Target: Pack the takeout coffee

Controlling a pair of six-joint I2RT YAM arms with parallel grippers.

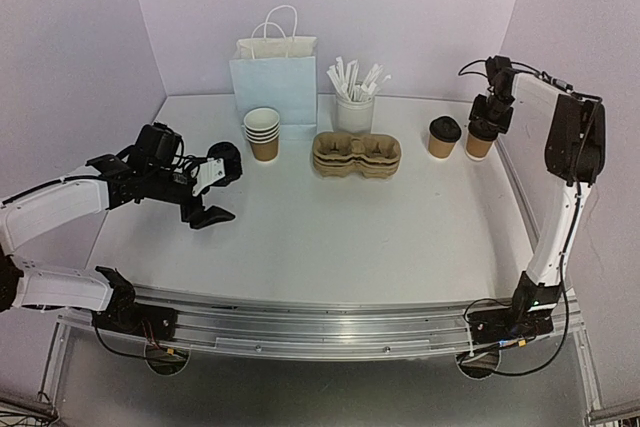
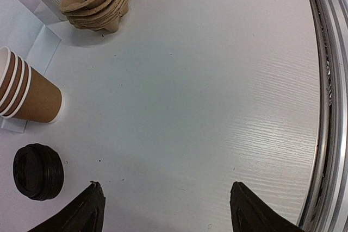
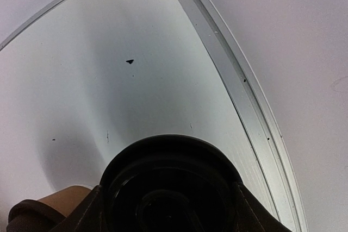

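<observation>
The left gripper [image 2: 166, 187] is held low over the table [image 2: 206, 91] with its jaws spread wide and nothing between them. A stack of black lids [image 2: 38, 171] is seen just beside one finger, and a stack of brown paper cups [image 2: 30, 95] lies a little beyond. At the far right of the table, a black lid [image 3: 171, 186] is clamped between the jaws of the right gripper [image 1: 484, 119] directly over a brown cup [image 1: 479, 146], though whether it touches the rim cannot be told. A lidded cup [image 1: 443, 137] is stood just beside that one, between it and the stack of cardboard carriers [image 1: 356, 154].
</observation>
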